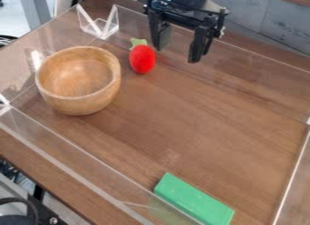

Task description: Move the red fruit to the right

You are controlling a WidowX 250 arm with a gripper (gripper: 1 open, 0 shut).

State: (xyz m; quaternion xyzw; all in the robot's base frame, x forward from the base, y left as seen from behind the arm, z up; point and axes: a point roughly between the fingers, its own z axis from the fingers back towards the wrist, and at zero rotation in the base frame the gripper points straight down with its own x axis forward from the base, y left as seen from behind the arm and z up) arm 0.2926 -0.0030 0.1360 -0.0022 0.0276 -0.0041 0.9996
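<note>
A flat green block [194,199] is being shown lying at the near edge of the wooden counter [206,120]. Farther back on the left, a wooden bowl [79,80] is being seen standing upright. Beyond it, the red fruit [143,57] is resting on the counter, and just to its right the hand [177,52] is being held pointing down, fingers apart and empty.

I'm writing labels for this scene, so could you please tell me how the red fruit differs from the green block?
The red fruit is rounded with a leafy green top; the green block is flat and rectangular. The fruit sits at the far side beside the open gripper; the block lies at the near edge. The fruit looks smaller than the block. Both rest on the wooden table.
</note>
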